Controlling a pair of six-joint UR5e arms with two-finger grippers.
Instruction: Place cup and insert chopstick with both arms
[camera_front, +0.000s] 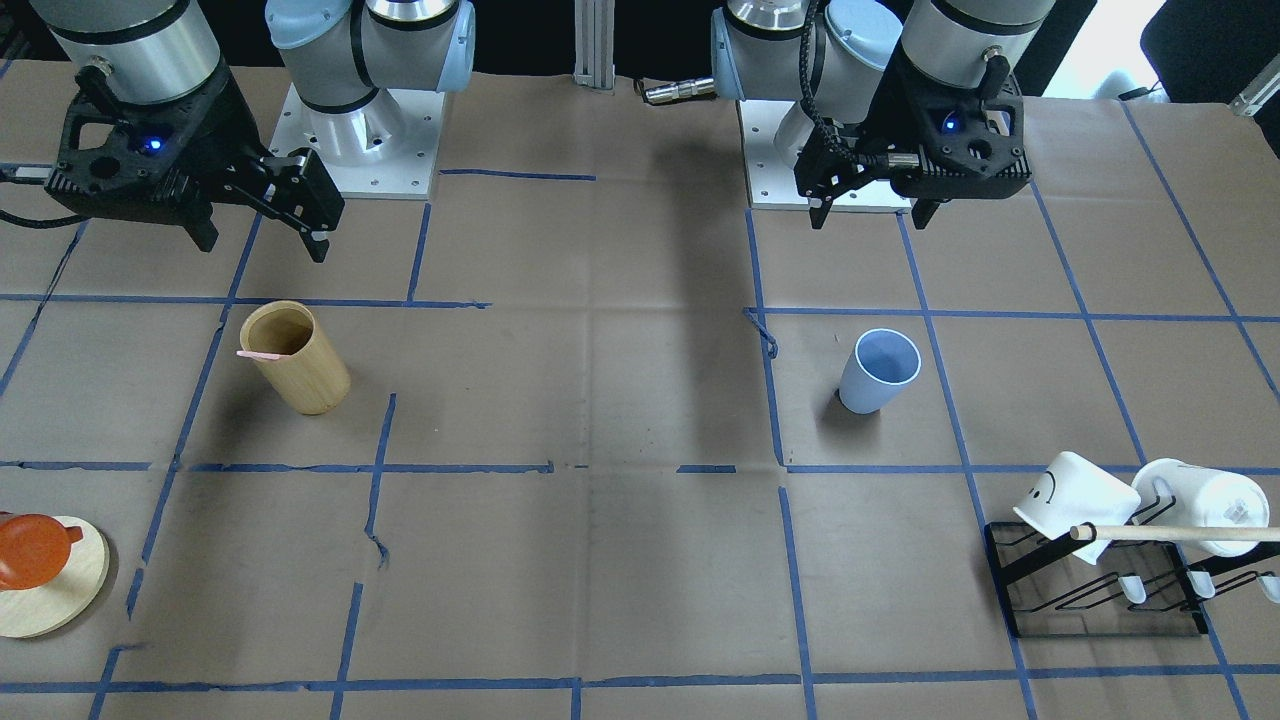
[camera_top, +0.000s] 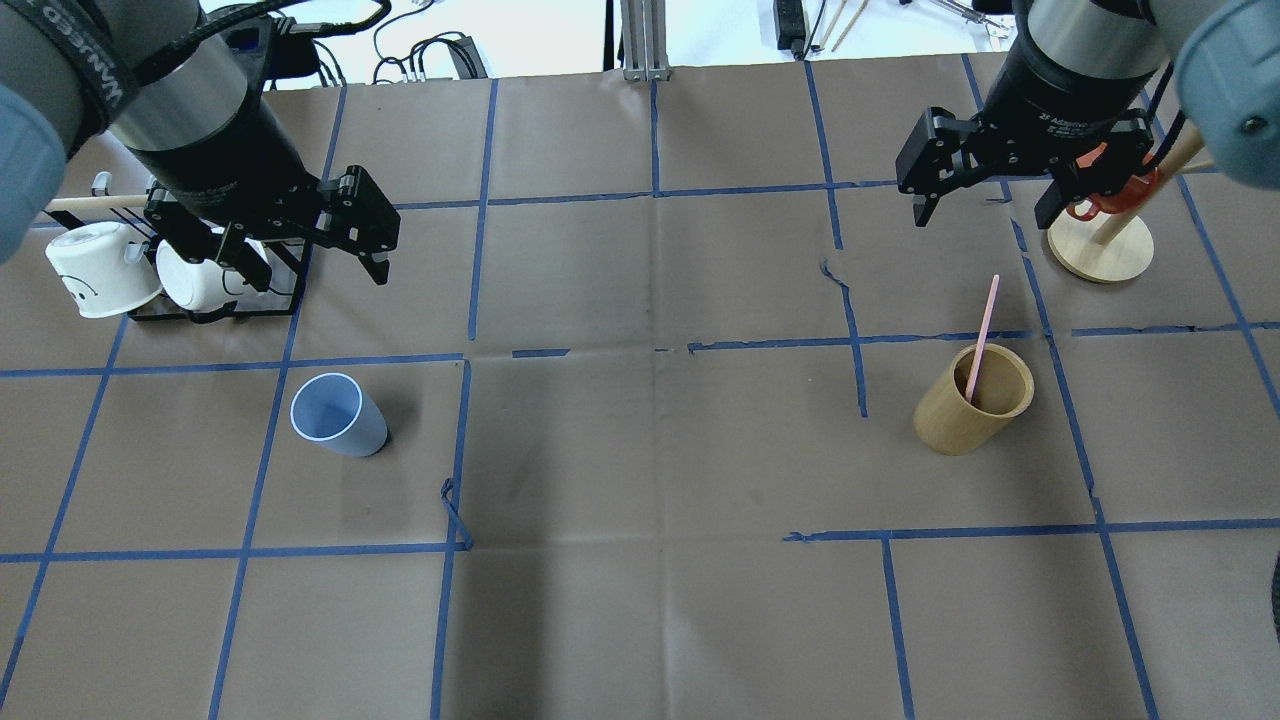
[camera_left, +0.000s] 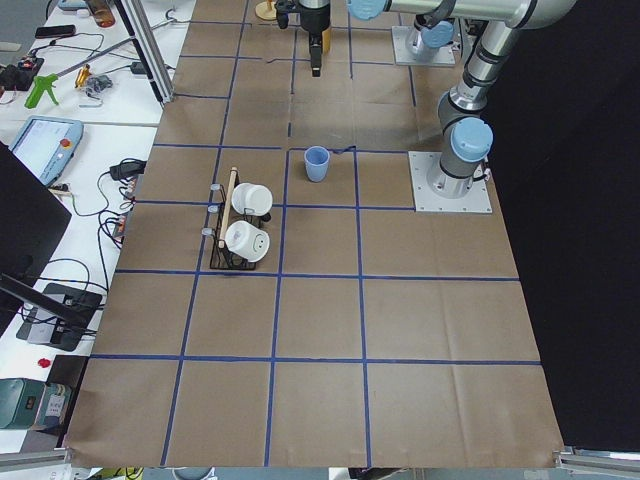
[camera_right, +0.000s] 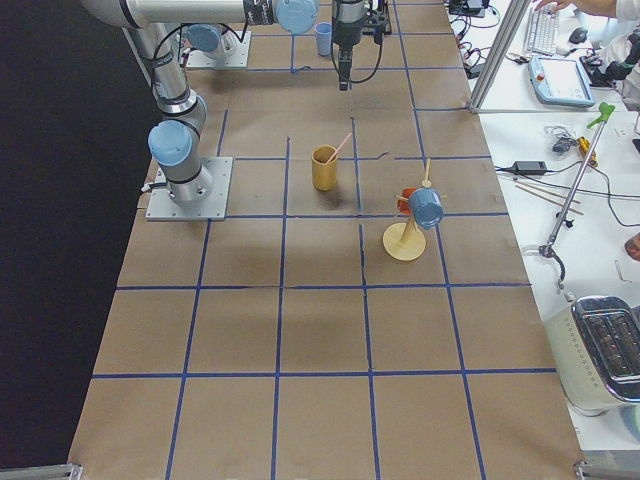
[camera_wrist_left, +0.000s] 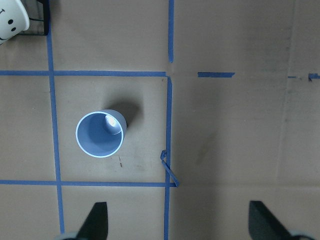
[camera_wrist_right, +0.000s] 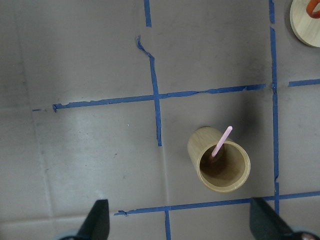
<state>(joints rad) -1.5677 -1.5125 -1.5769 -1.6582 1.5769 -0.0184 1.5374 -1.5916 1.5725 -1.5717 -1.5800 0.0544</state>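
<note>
The light blue cup (camera_top: 338, 415) stands upright and empty on the table's left side; it also shows in the front view (camera_front: 880, 370) and the left wrist view (camera_wrist_left: 100, 135). My left gripper (camera_top: 305, 262) hangs open and empty above and beyond it. One pale pink chopstick (camera_top: 981, 335) leans inside a tan wooden cylinder (camera_top: 972, 400) on the right side, also seen in the right wrist view (camera_wrist_right: 221, 141). My right gripper (camera_top: 982, 212) hangs open and empty above and beyond the cylinder.
A black rack (camera_front: 1100, 610) with two white mugs (camera_front: 1075, 495) and a long beige dowel (camera_front: 1170, 533) sits beyond the cup. A round wooden stand (camera_top: 1100, 250) with an orange mug is beyond the cylinder. Blue tape lines grid the brown paper.
</note>
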